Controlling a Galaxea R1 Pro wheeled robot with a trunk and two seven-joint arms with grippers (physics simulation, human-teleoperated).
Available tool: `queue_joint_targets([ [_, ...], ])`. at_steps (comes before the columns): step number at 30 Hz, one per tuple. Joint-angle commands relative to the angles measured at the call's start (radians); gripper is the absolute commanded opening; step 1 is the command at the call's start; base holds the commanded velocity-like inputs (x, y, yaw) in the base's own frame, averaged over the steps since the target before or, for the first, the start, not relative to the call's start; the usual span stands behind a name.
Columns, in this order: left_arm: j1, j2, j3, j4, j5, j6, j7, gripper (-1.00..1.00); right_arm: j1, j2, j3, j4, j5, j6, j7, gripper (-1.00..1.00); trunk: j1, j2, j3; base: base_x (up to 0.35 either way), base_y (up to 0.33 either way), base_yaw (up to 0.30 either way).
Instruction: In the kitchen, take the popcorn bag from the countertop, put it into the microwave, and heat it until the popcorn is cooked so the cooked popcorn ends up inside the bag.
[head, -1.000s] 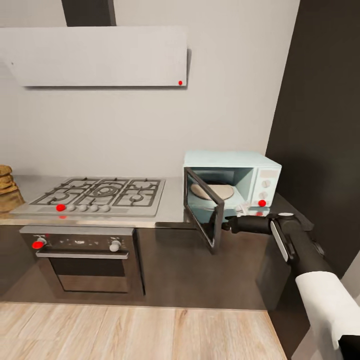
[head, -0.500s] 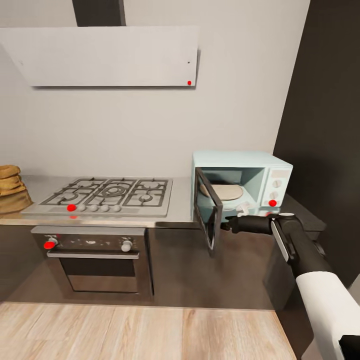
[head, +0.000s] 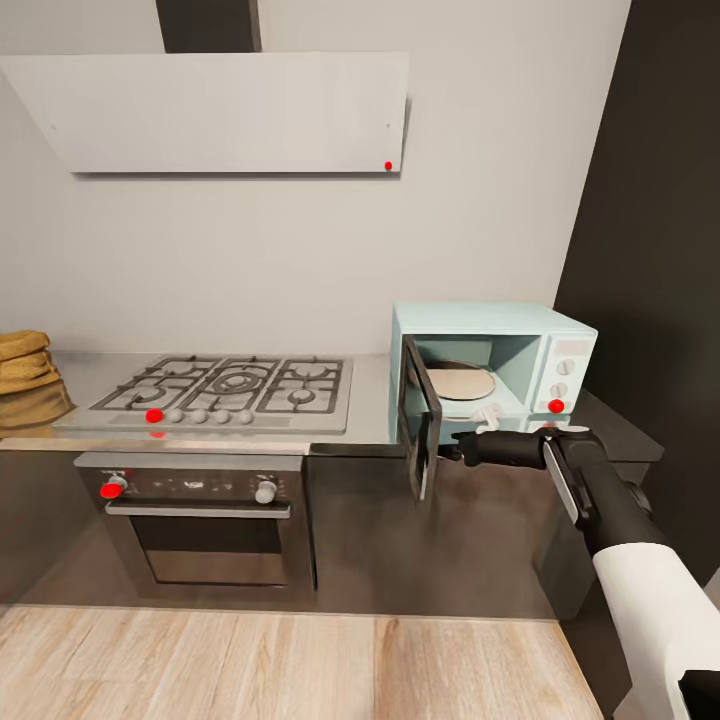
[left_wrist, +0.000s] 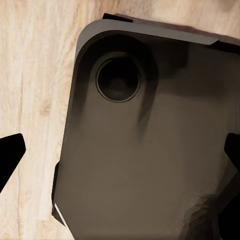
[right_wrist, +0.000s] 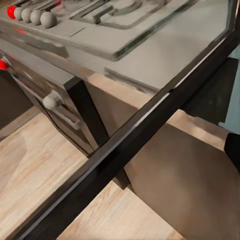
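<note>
The microwave (head: 495, 372) is being shown in the head view as a small pale mint-blue box standing on the grey steel-like countertop (head: 370, 405), just right of the gas hob (head: 222, 392) and beside a dark tall panel (head: 650, 240). Its dark-glass door (head: 420, 427) is being held swung out toward the camera, and a round beige turntable (head: 458, 380) is being seen inside the cavity. A white control panel with knobs and a red dot is being shown on its right side.

The popcorn bag (head: 28, 385) is being seen at the far left edge of the countertop, tan-brown and wrinkled, partly cut off by the picture's border and well apart from the microwave.

The right gripper (head: 452, 449) is being presented at the outer edge of the open door; whether its fingers are clenched on the door or released cannot be told.

In the right wrist view the door's black frame (right_wrist: 125, 150) is being shown as a diagonal bar close to the camera, with the hob knobs (right_wrist: 32, 16), the built-in oven (right_wrist: 47, 95) and the wooden floor (right_wrist: 40, 170) being seen through and past the glass.

In the left wrist view the left gripper (left_wrist: 120, 155) is being shown with its dark fingertips (left_wrist: 10, 152) spread wide at both edges, grasping nothing, above a dark rounded part of the robot (left_wrist: 145, 150) and the wooden floor.
</note>
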Motion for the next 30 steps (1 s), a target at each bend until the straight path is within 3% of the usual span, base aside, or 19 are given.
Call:
queue_joint_targets([
  [1,0.0,0.0,0.001,0.0,0.006,-0.002,0.0,1.0,-0.001,0.001,-0.002,-0.001,0.008,0.005,0.008,1.0,0.0,-0.001,-0.001,0.0,0.002,0.0],
  [17,0.0,0.0,0.001,0.0,0.006,-0.002,0.0,1.0,-0.001,0.001,-0.002,-0.001,0.01,-0.002,0.004,1.0,0.0,-0.001,-0.001,0.0,0.04,0.0],
  [22,0.0,0.0,0.001,0.0,0.006,-0.002,0.0,1.0,0.0,-0.002,-0.003,0.0,0.01,-0.006,-0.025,1.0,0.0,-0.001,-0.001,0.0,0.001,0.0],
  [26,0.0,0.0,0.001,0.0,0.006,-0.002,0.0,1.0,-0.001,-0.057,-0.006,0.0,0.009,-0.005,-0.042,1.0,0.0,-0.001,-0.001,0.0,0.0,0.0],
  [28,0.0,0.0,0.001,0.0,0.006,-0.002,0.001,1.0,-0.001,-0.07,-0.013,-0.001,0.008,-0.004,-0.044,1.0,0.0,-0.001,-0.001,0.0,0.0,0.0],
  [30,0.0,0.0,0.001,0.0,0.006,-0.002,0.001,1.0,-0.001,-0.074,-0.052,-0.002,0.01,-0.004,-0.043,1.0,0.0,-0.001,-0.001,0.0,0.0,0.0],
])
